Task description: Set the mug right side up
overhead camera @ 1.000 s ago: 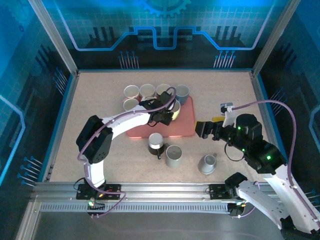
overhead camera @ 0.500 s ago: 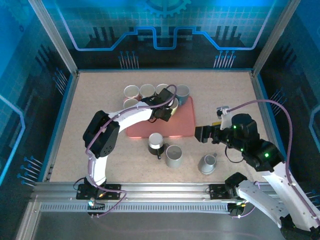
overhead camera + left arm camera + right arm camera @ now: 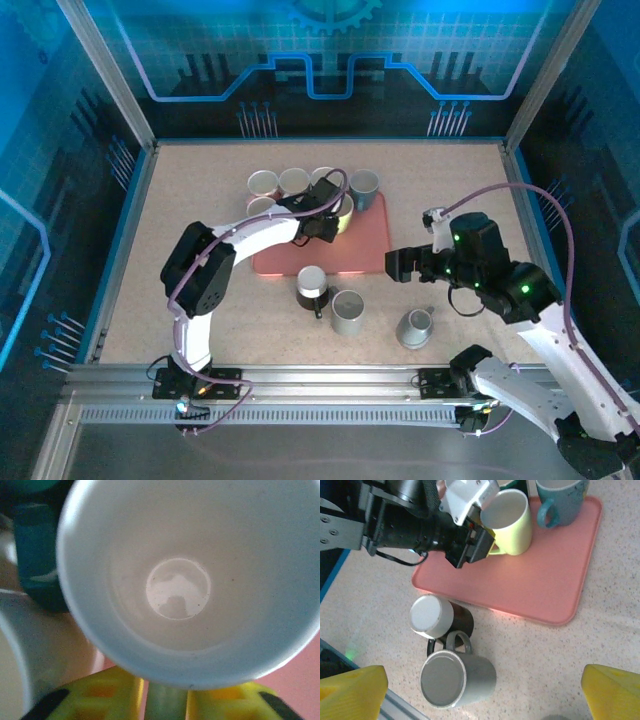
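A yellow mug [image 3: 347,212] stands mouth up at the back of the pink tray [image 3: 370,245]. In the left wrist view I look straight down into the yellow mug [image 3: 180,580]. Its handle [image 3: 167,705] sits between my left gripper's [image 3: 166,695] yellow fingers [image 3: 112,697], and a thin gap shows on the left side. The left gripper [image 3: 485,542] also appears in the right wrist view beside the yellow mug [image 3: 507,522]. My right gripper [image 3: 400,265] hangs wide open over the table, holding nothing.
Bottom up in front of the tray are a dark mug [image 3: 432,616], a grey mug [image 3: 457,680] and a second grey mug [image 3: 415,327]. A teal mug [image 3: 560,497] and several pale mugs [image 3: 280,183] crowd the tray's far edge.
The left jaws have eased apart round the yellow mug's handle. The right gripper has turned a little, just right of the tray's near right corner.
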Tool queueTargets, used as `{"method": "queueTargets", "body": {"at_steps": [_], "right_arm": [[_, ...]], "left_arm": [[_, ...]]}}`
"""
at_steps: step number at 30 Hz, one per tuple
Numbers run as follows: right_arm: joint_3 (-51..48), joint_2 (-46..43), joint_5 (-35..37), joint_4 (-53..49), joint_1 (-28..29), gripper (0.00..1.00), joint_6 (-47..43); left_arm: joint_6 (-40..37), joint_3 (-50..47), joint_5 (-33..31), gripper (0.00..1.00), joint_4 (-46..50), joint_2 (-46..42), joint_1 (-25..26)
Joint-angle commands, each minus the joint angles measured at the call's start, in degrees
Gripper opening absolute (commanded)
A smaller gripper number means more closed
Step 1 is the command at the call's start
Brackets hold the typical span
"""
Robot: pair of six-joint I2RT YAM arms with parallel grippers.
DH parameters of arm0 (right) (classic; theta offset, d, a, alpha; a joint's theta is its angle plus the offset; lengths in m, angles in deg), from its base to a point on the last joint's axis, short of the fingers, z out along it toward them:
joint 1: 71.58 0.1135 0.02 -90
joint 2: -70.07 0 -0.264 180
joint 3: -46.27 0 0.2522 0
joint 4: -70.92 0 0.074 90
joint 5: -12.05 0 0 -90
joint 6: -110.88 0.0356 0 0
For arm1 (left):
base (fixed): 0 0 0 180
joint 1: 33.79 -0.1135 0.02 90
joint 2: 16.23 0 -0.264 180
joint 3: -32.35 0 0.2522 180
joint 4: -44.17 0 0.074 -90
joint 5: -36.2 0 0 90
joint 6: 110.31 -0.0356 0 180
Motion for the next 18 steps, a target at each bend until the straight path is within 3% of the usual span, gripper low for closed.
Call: {"method": "queueTargets", "body": {"at_steps": [1,6,10,15,18], "right_arm": [[3.7,2.4,-0.9,-7.2,1.5,1.00,-2.9],[9.5,7.7,2.3,-14.8,5.8,1.00,-13.4],[9.7,8.7,2.6,-14.7,10.5,0.99,-28.2],[5.2,5.6,-5.9,-17.6,16.6,1.00,-62.7],[3.6,8.5,0.3,-21.8,17.4,1.00,-80.5]], "left_arm": [[1.2,-1.5,-0.9,0.31,-0.2,-4.3,-0.7],[2.7,-3.1,1.7,0.34,0.4,-9.5,-0.6],[5.2,-3.9,5.7,0.36,2.2,-14.5,-0.5],[8.1,-7.4,9.5,0.38,4.9,-23.8,-0.1],[9.1,-11.3,11.1,0.38,5.4,-31.0,-0.1]]}}
